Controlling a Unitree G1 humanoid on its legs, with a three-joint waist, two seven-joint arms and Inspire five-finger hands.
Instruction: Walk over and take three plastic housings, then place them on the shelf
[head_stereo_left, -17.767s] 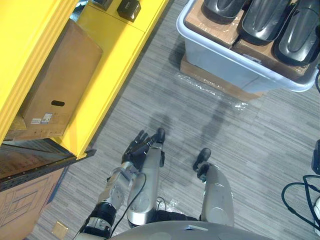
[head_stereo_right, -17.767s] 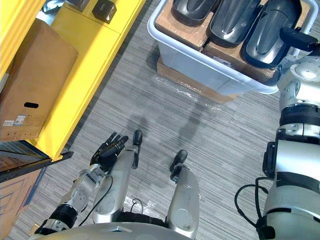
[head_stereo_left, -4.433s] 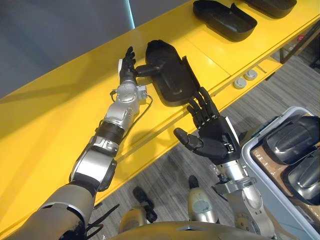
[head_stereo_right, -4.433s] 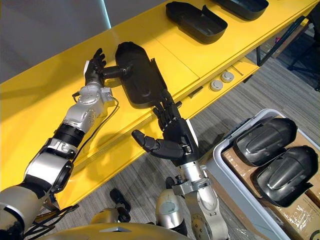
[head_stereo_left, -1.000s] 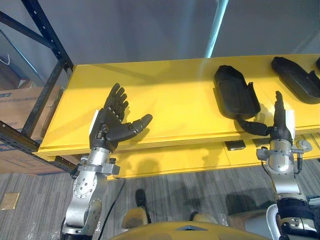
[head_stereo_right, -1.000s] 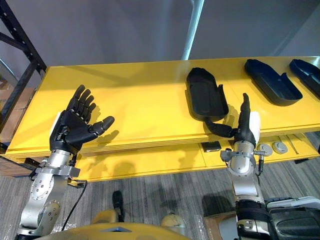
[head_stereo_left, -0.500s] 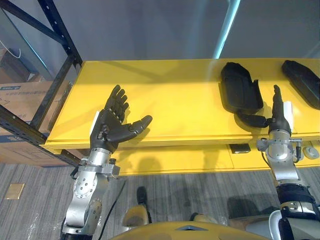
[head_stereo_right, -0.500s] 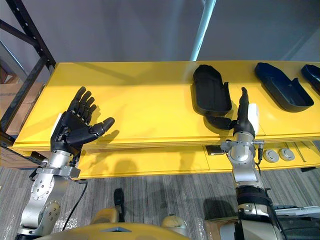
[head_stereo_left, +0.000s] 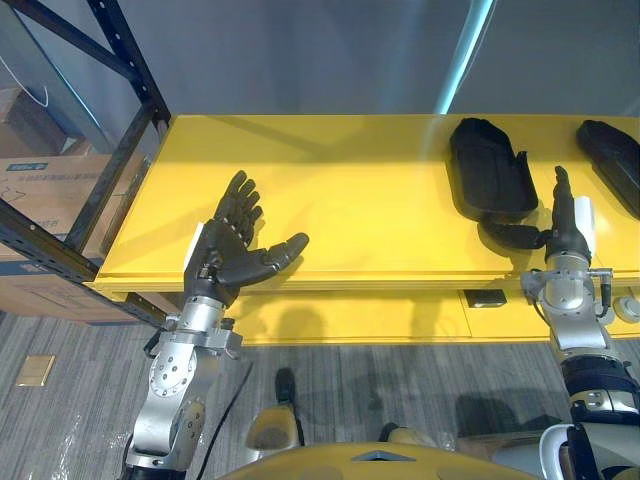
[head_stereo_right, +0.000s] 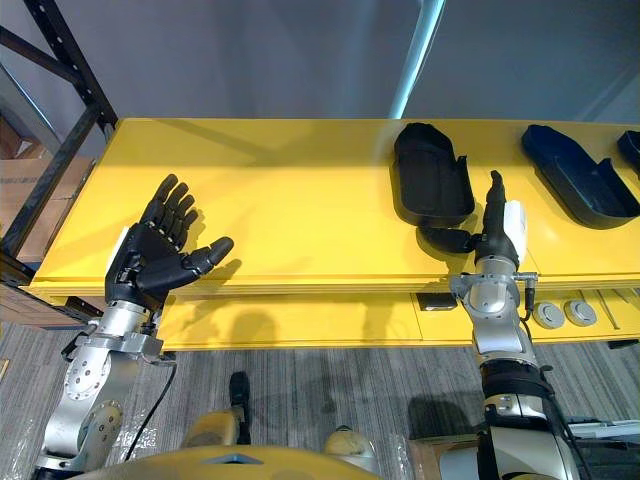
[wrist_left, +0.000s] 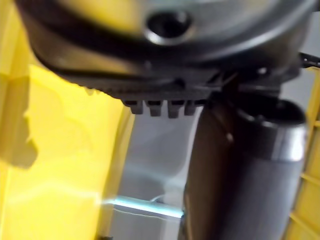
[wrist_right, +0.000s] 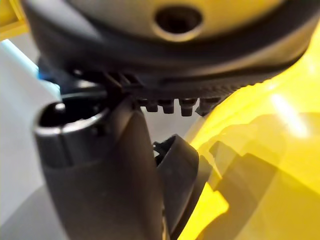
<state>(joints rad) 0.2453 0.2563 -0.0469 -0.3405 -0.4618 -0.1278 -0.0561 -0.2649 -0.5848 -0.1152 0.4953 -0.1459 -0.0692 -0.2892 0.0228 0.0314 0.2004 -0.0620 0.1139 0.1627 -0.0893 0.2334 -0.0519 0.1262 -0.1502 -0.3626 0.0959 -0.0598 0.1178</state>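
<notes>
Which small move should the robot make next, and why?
Probably draw the right hand back from the shelf: it is open and empty beside the nearest housing, which already lies flat on the shelf. The left hand is open and empty too.

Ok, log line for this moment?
left hand: open, empty | right hand: open, beside housing | housing: on shelf
</notes>
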